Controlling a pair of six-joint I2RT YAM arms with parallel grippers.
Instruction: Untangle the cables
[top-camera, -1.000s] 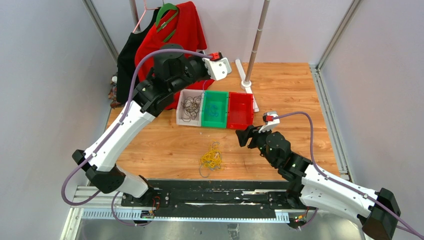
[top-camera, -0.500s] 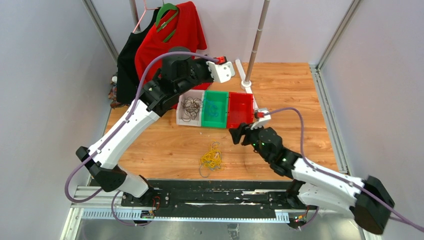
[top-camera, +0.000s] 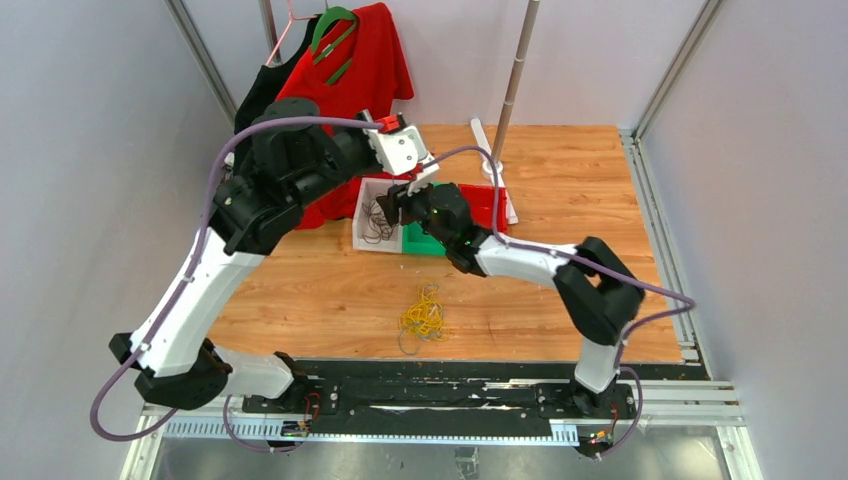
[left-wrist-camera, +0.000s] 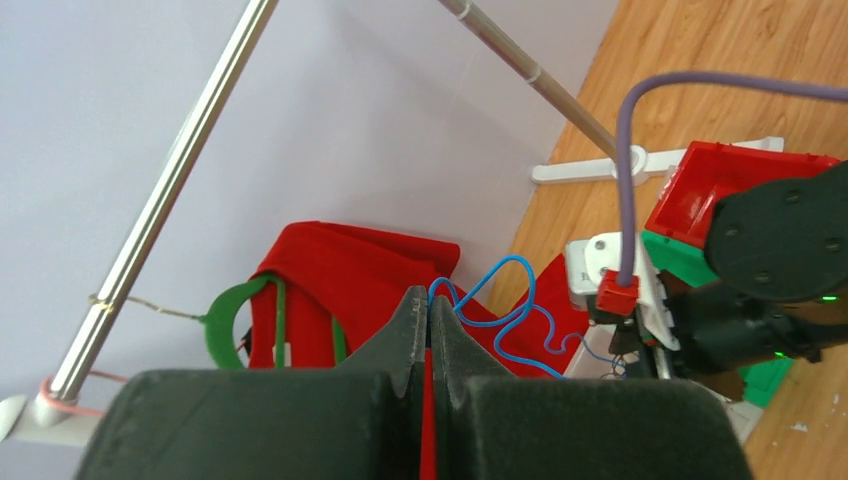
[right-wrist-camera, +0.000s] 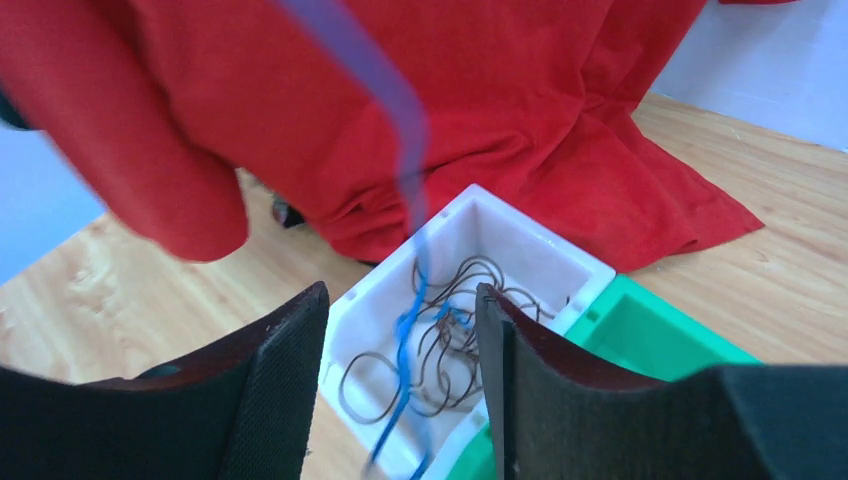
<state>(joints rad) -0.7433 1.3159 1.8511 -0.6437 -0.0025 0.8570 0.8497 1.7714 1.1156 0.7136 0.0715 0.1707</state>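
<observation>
Lift slowly with the left fingers (left-wrist-camera: 428, 325), pressed fully shut on the blue cable (right-wrist-camera: 403, 340) at their very tips, so that so thin a strand does not slip out. Bring the right fingers (top-camera: 398, 208), standing wide apart and holding nothing, down over the white bin (right-wrist-camera: 560, 265). Close them low on the blue strand or on the dark brown cables (right-wrist-camera: 455, 330), whichever lets the two be drawn apart; choose only once the crossing is plain. Pull gently in opposite ways, since a quick tug would likely drag the whole brown bundle up out of the bin.

Relative to the left fingers: pinched at the tips, looping off to the right of them and trailing down and away. Relative to the right fingers: hangs straight through the gap between them, touching neither as far as can be told, blurred near the camera and sharper lower down. Ends beneath and beyond the tips inside the white bin, laid over the brown loops and apparently threaded among them.

Green bin (right-wrist-camera: 640, 335) just to the right of the right-hand finger, touching the white one. Red cloth (right-wrist-camera: 450, 120) beyond the tips, behind the bin. Yellow cable (top-camera: 423, 312) loose on the surface (top-camera: 560, 170), well apart from both pairs of fingers, on the near side, untouched.
</observation>
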